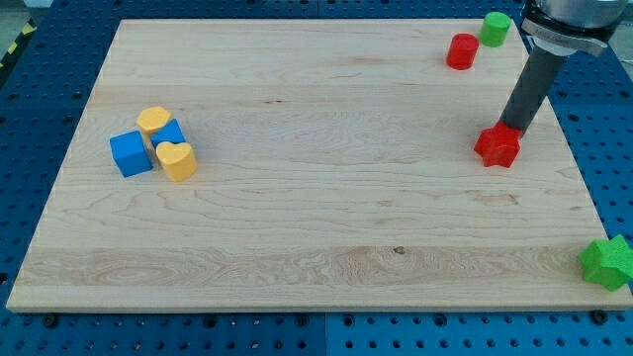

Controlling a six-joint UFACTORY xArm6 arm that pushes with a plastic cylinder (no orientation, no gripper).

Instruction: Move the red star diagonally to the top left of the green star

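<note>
The red star (497,146) lies at the right side of the wooden board (316,218). My tip (513,130) stands just at its upper right edge, touching or nearly touching it. The green star (608,262) sits at the board's bottom right corner, partly over the edge, well below and to the right of the red star.
A red cylinder-like block (462,50) and a green one (496,29) stand at the top right. At the left, a blue cube (131,153), a yellow block (152,121), a small blue block (172,133) and a yellow heart (177,160) cluster together.
</note>
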